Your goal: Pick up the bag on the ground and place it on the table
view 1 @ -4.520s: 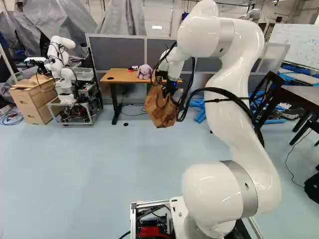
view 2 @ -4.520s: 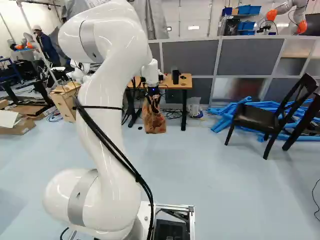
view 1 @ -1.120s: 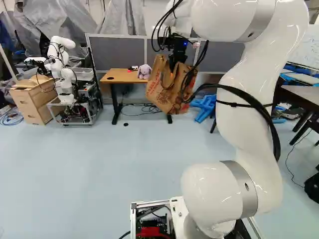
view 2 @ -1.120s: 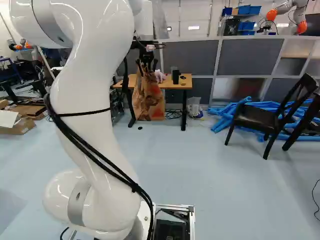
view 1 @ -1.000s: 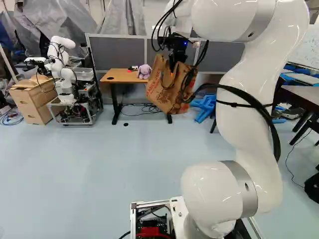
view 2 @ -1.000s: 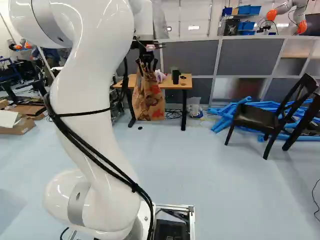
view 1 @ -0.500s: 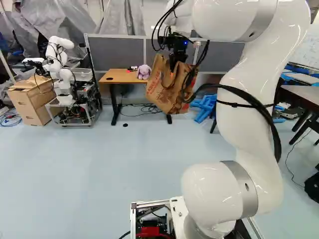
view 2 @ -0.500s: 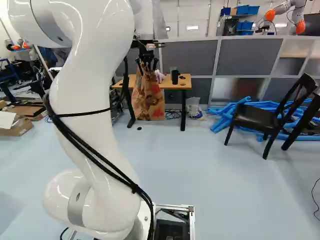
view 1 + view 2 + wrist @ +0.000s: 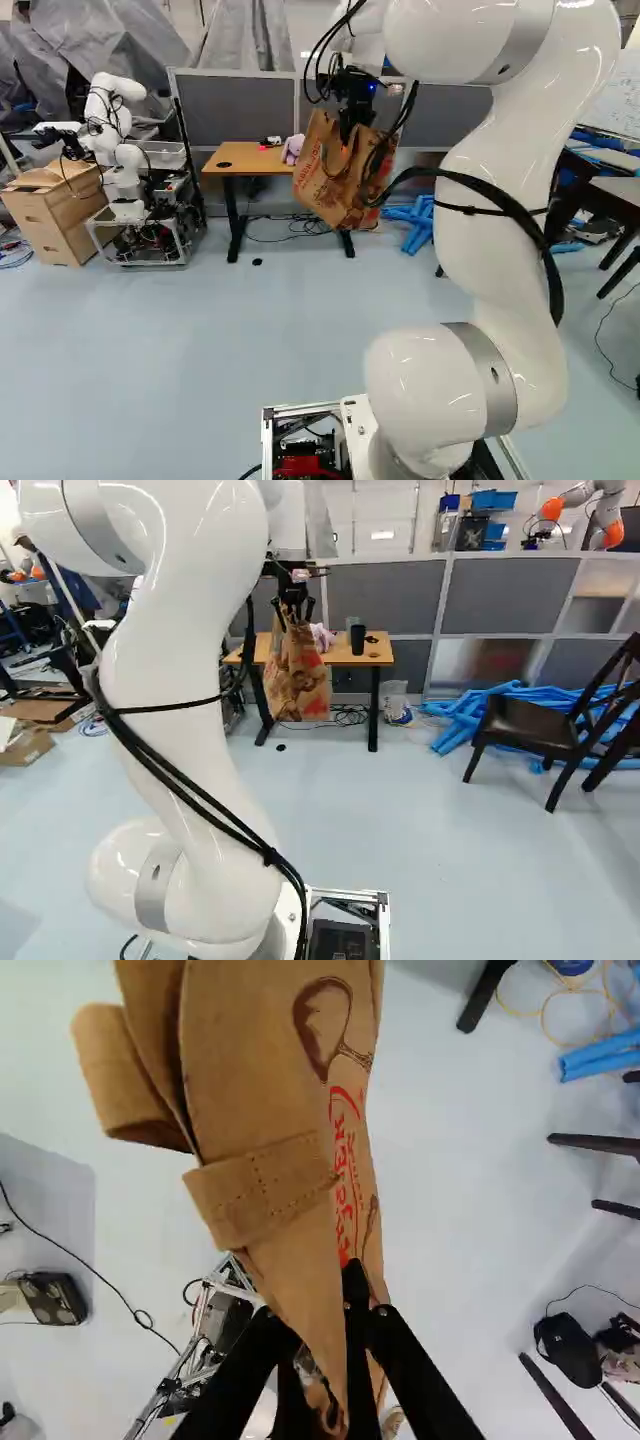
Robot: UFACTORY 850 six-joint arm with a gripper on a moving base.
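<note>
Bag (image 9: 340, 185): one, brown paper, lifted off the floor (image 9: 200, 340), hanging aslant under the gripper (image 9: 294, 618) on the near side of the table
Jaws: clamped on the bag's upper paper; whether a handle is pinched too, I cannot tell
Arm (image 9: 505, 200): one of mine, white, bent high with the load out ahead
Step in hand: pick-up looks done; this is the carry, with the placing still to come
Next move: probably close the gap to the table, lift until the bag's bottom clears the edge, then lower it and let go once it stands by itself
Risk: a low approach could catch the bag on the table's edge, or shove what stands there
Table (image 9: 231, 158): one, wooden top, dark legs
Plush toy (image 9: 292, 148): one, on the table, partly behind the bag in the left base view
Cups: two by my count, one dark cup (image 9: 358, 640) and a greyer one just behind
Chair (image 9: 530, 730): one plain to see, more dark furniture cut off beside it
Another robot (image 9: 118, 150): one on a wheeled cart, well apart from the bag
</note>
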